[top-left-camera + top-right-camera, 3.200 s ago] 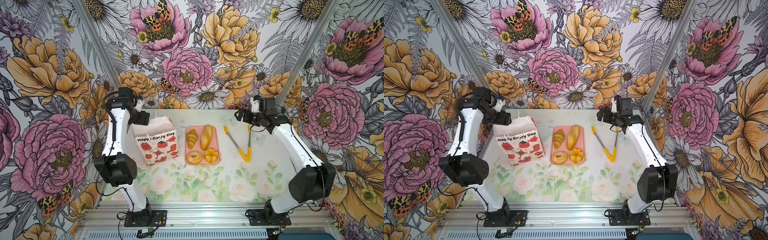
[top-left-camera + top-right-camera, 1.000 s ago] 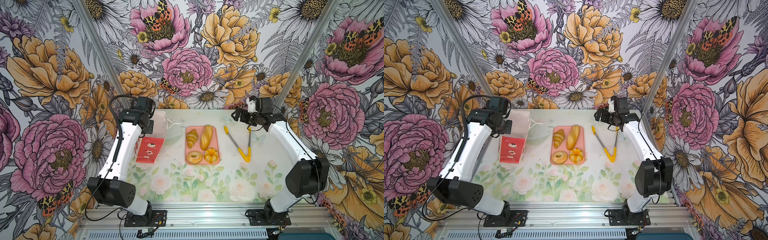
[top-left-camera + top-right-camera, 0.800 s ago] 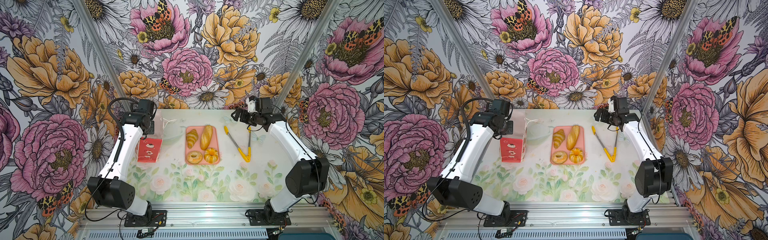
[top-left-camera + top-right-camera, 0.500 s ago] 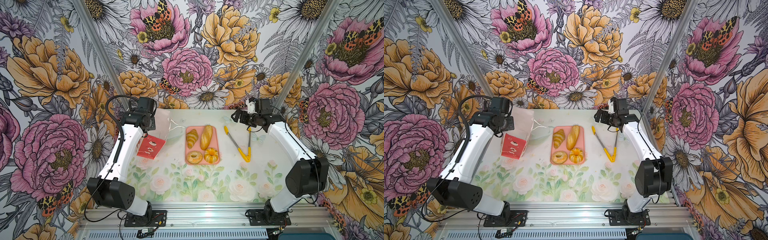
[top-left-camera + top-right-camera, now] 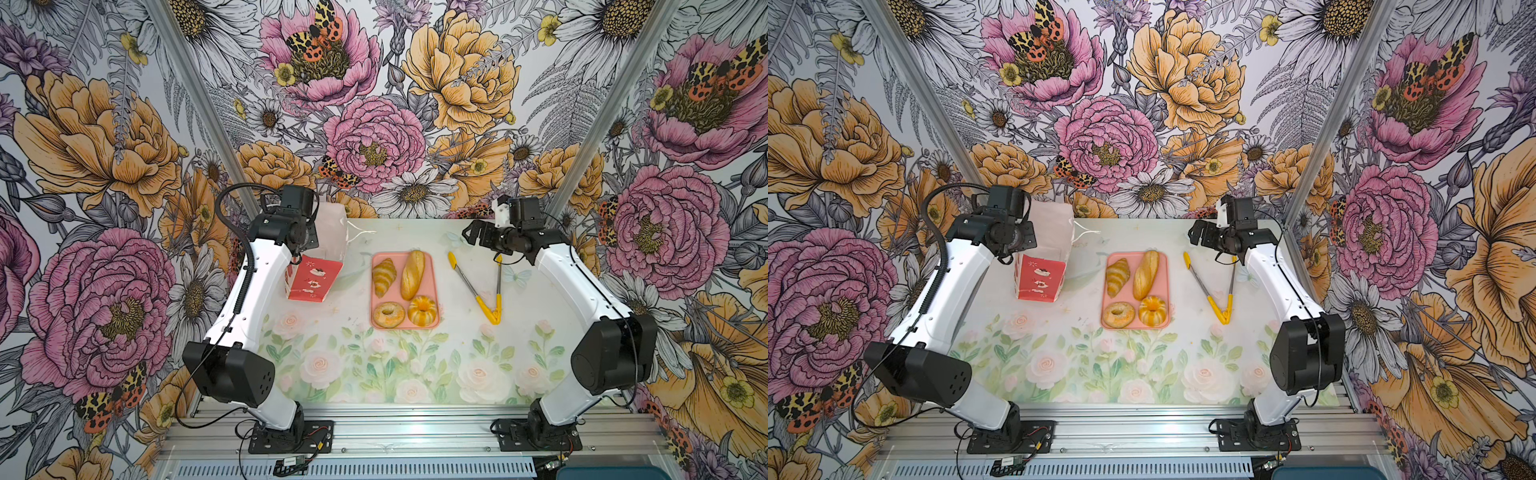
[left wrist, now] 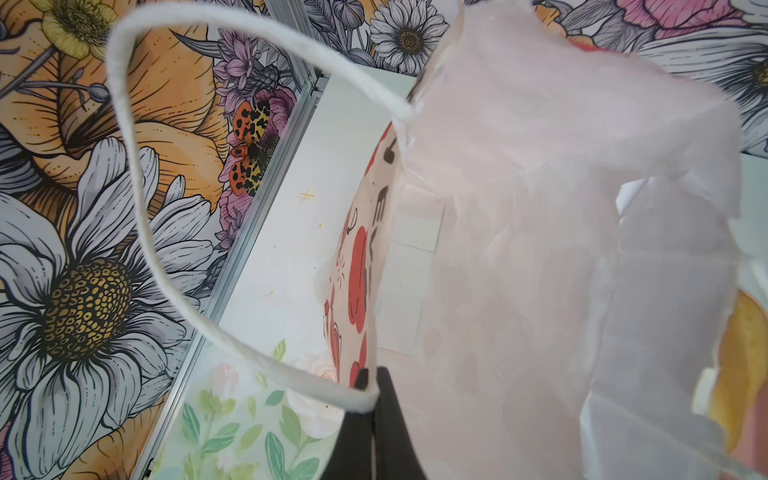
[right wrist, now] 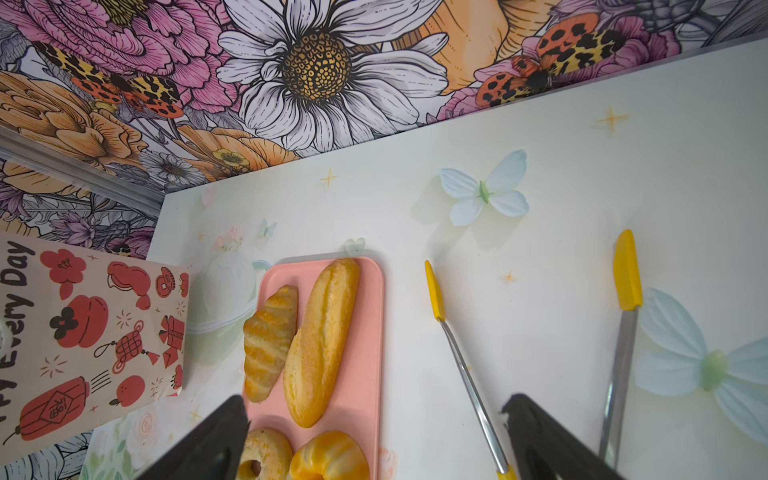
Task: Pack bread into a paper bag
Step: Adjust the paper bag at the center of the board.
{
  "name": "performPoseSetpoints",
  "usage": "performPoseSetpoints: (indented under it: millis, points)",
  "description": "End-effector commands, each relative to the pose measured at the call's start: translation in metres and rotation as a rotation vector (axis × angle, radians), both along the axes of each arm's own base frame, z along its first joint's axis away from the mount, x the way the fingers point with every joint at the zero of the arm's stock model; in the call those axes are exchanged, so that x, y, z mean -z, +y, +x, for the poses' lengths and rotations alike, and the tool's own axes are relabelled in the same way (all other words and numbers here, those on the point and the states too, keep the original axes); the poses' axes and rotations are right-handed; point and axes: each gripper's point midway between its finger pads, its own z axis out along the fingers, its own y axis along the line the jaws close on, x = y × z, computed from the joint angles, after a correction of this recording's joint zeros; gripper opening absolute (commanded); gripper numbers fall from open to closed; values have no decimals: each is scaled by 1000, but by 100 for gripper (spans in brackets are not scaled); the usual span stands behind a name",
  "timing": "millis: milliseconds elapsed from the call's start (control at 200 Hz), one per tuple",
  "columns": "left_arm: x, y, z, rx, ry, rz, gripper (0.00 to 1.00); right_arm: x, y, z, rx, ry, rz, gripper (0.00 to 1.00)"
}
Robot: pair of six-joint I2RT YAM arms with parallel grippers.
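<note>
Over on the left, the paper bag (image 7: 83,332) is showing "Every Day" in black among red prints. It is tilting at the far left of the tabletop (image 5: 374,365), with the left hand (image 6: 372,415) pinching its rim beside a string handle. The bread (image 5: 411,274) is lying on the pink tray (image 5: 432,274) mid-tabletop. Above the tongs (image 5: 490,311), the right hand (image 7: 374,405) is hovering, spread wide and holding nothing.

The paper bag (image 7: 83,332) reads "Every Day" on its side.
</note>
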Motion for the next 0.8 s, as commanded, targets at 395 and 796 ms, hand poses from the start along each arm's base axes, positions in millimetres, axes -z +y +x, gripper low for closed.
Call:
performPoseSetpoints:
  millis: [395, 796]
  points:
    - [-24, -23, -12, -21, -110, -206, 0, 3, 1, -2, 7, -11, -9, 99]
    - [-8, -41, -34, -5, -62, -350, 0, 15, 1, -3, 16, 9, -2, 99]
